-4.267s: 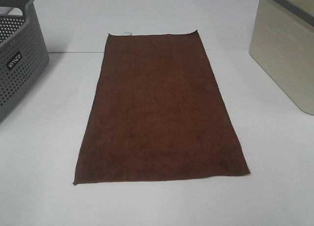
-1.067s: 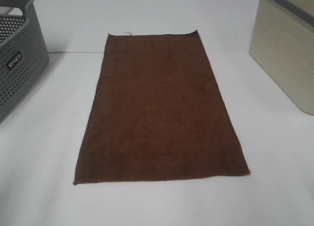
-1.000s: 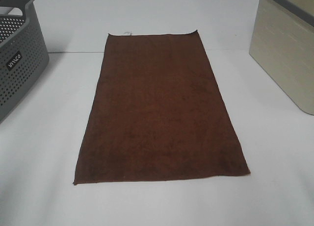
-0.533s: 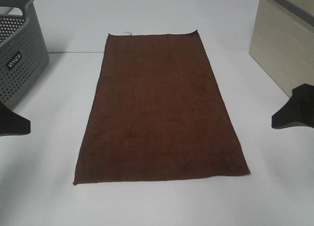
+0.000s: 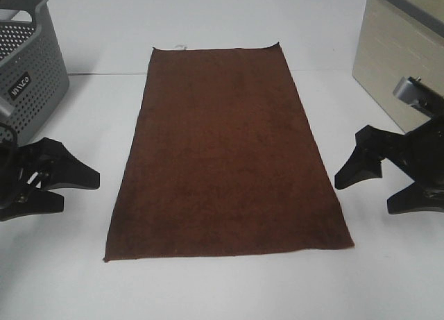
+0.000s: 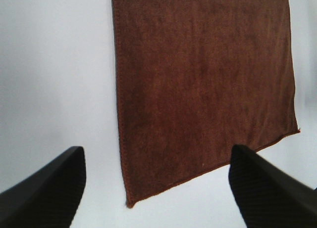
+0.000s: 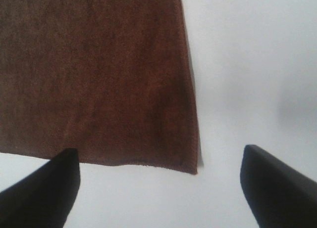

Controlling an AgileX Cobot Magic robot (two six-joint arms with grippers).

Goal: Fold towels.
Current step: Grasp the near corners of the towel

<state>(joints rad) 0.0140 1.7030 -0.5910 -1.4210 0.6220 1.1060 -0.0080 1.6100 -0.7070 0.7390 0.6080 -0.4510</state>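
Left claw (image 5: 80, 194) and right claw (image 5: 362, 197) both stand wide open and empty, one just off each long side of the towel (image 5: 229, 153) near its front end, neither touching cloth. No fold is made yet, so this looks like the approach to the near corners. Next, each claw probably has to drop onto its corner, pinch the edge and carry it toward the far end. The towel lies spread flat on the white tabletop (image 5: 69, 278) — dark brown, even nap, thin hem (image 5: 229, 254) along the near edge, small white tag (image 5: 182, 46) at the far-left corner.
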